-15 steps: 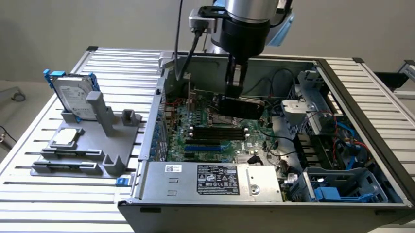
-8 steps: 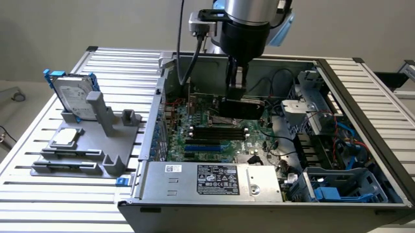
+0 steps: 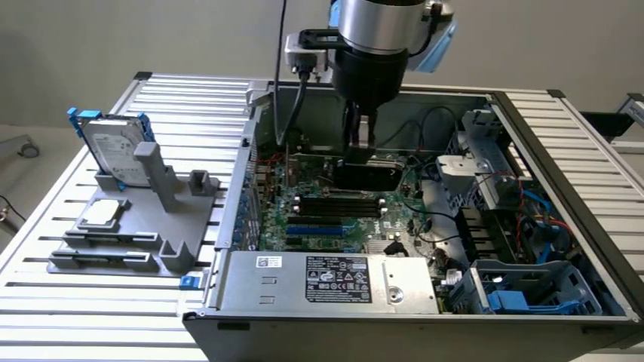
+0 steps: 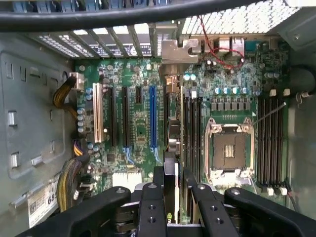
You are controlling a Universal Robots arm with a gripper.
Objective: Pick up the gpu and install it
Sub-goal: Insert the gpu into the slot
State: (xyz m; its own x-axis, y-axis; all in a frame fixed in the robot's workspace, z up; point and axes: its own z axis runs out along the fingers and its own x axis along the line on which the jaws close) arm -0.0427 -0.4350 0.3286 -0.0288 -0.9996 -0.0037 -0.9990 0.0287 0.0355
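My gripper (image 3: 360, 145) reaches down into the open computer case (image 3: 523, 128) and is shut on the gpu (image 3: 369, 175). The card stands on edge, black shroud toward the camera, low over the large green motherboard (image 3: 314, 219). In the wrist view the gpu (image 4: 172, 140) appears edge-on as a thin strip between my black fingers (image 4: 157, 195), with the gripper (image 4: 173, 185) closed around it. The card sits between the blue expansion slot (image 4: 152, 116) and the black memory slots (image 4: 192, 128). Whether its edge touches a slot is hidden.
A silver hard drive (image 3: 113, 147) with blue rails stands in a grey holder (image 3: 131, 230) at the exterior view's left. The power supply (image 3: 332, 279) sits at the case front, with drive bays and cables (image 3: 503, 219) on the right. An empty CPU socket (image 4: 229, 148) lies beside the memory slots.
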